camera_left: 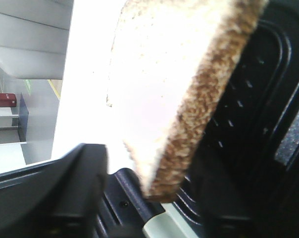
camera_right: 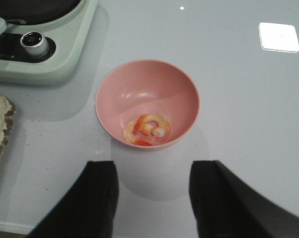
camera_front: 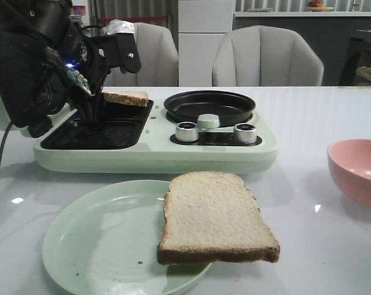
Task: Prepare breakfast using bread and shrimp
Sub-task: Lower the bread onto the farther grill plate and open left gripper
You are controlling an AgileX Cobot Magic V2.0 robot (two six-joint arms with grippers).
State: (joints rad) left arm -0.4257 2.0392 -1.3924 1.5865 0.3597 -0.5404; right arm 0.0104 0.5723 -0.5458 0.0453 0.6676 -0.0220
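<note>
The left tool point(camera_front: 98, 101) is letting go of one slice of bread point(camera_front: 127, 97), a squarish pale slice with a grainy brown crust, which sits roughly level on the black ribbed grill plate point(camera_front: 96, 132) of a pale green cooker point(camera_front: 155, 157). In the left wrist view the same slice point(camera_left: 164, 84) lies over the ridged, non-stick plate point(camera_left: 248, 104), its crumb washed out by glare, so the exact spot where the fingers part from the crust is hard to make out. Beside the grill plate on the same cooker sits a round, shallow black pan point(camera_front: 210, 106), with two shiny metal knobs point(camera_front: 187, 131) in front of it.

The second slice point(camera_front: 213, 216) lies flat on a smooth, round pale green plate point(camera_front: 93, 246) at the near edge of the bench point(camera_front: 320, 117), overhanging the plate's rim on the right. Its surface is porous and cream-coloured, the crust darker and rough.

A matte pink bowl point(camera_front: 356, 171) stands well apart to the right on the glossy white bench. The right wrist view looks down into this bowl point(camera_right: 139, 89), where a small curled shrimp point(camera_right: 147, 130), orange-pink and whitish, rests on the bottom. The right tool point(camera_right: 153, 198) hovers above the bench near the bowl, its two dark fingers point(camera_right: 95, 201) spread apart and gripping nothing.
</note>
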